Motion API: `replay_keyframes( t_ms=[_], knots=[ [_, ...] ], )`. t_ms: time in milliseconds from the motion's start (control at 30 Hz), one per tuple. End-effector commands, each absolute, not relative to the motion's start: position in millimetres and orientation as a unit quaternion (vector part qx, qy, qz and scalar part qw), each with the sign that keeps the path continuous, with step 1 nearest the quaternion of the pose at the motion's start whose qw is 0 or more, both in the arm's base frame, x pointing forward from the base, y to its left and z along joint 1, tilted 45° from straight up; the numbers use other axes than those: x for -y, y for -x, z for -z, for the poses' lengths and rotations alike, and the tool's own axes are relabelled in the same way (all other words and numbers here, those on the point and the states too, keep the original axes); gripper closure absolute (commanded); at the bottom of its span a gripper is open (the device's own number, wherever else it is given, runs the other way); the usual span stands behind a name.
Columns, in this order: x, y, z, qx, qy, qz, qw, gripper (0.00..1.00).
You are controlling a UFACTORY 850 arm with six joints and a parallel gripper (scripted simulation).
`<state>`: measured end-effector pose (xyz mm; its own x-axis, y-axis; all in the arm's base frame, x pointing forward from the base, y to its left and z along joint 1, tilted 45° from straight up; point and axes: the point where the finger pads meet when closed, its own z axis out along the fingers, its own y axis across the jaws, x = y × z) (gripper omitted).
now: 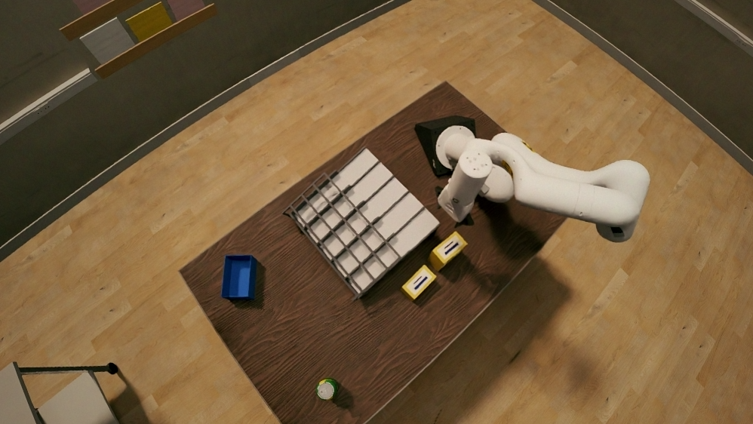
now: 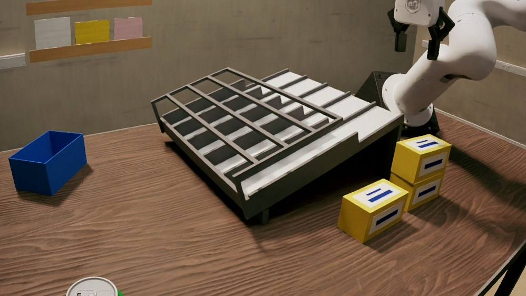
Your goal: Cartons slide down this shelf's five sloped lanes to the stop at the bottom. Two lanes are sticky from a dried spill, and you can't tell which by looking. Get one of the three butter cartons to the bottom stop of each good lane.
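Note:
The grey shelf (image 1: pixel 417 225) (image 2: pixel 312 166) has five sloped white lanes under a bar grid, and I see no carton in any lane. Its low stop end faces the blue bin. Three yellow butter cartons stand on the table beside the shelf's high end. Two are stacked, the top carton (image 1: pixel 448 248) (image 2: pixel 420 156) on the lower carton (image 2: pixel 423 191). The single carton (image 1: pixel 419 282) (image 2: pixel 371 207) stands apart, nearer the front. My gripper (image 1: pixel 454 209) (image 2: pixel 417 43) is open and empty, pointing down. It hangs high above the table, beyond the stacked cartons.
A blue bin (image 1: pixel 238 276) (image 2: pixel 47 161) stands on the table (image 1: pixel 316 336) (image 2: pixel 147 227) past the shelf's low end. A green can (image 1: pixel 327 388) (image 2: pixel 91 288) stands at the front edge. The robot's black base (image 1: pixel 434 137) (image 2: pixel 371 90) sits behind the shelf.

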<state>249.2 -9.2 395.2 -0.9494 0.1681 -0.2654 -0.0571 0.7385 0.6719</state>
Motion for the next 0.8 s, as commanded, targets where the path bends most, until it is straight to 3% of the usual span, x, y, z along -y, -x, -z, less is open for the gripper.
replay_keyframes(
  t_ms=[0,767],
  knots=[
    [-46,-255,-436,-0.921,-0.033,-0.355,0.155,0.10],
    [-71,-267,-404,-0.920,-0.031,-0.358,0.157,0.10]
  ],
)
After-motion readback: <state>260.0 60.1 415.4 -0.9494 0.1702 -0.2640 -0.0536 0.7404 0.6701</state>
